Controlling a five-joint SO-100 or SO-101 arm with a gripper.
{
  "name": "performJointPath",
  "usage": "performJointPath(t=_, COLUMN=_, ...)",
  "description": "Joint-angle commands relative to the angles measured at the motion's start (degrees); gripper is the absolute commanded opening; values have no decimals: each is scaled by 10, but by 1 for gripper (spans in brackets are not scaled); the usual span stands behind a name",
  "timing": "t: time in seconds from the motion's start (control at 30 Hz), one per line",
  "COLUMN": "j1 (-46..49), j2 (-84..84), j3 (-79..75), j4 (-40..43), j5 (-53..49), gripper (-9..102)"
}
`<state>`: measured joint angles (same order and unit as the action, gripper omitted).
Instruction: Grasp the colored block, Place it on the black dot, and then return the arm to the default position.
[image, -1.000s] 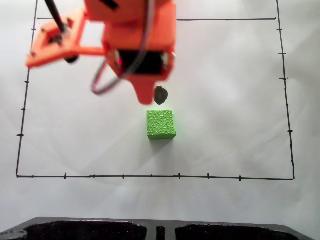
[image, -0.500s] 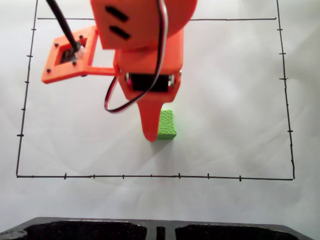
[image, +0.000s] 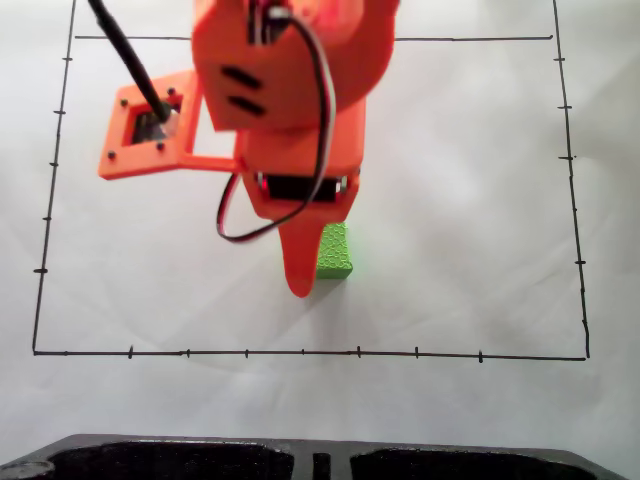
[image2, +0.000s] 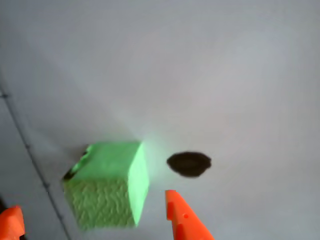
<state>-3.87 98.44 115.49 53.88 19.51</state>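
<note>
In the wrist view the pincer (image2: 95, 220) stands apart, one finger each side of the block (image2: 107, 192), not yet clamped. The block rests on the paper, the dot (image2: 189, 164) just right.

White paper (image: 480, 220): green block (image: 337, 252), blk dot (image2: 189, 164).

In the wrist view the colored block (image2: 107, 187), bright green with a crackled near face, sits on white paper (image2: 200, 65) at about seven o'clock from the frame's centre. The black dot (image2: 189, 164) lies just beside it at its three o'clock, apart from it and uncovered. Two orange fingertips (image2: 182, 217) of the gripper (image2: 92, 222) rise from the bottom edge, one at six o'clock and one at the eight o'clock corner, spread wide with the block's lower part between them.
</note>
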Motion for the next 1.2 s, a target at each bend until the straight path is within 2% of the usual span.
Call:
performJointPath(t=0.0, j1=-5, j2=-12, j3=-34, j4=-6, j5=1, gripper=37)
performJointPath(t=0.4, j1=-16, j2=-100, j3=-89, j4=-10, j5=4, gripper=37)
performJointPath(t=0.9, j1=-11, j2=-125, j3=-108, j4=-28, j5=0, gripper=18)
performJointPath(t=1.17, j1=-2, j2=-118, j3=-109, j4=-26, j5=-6, gripper=15)
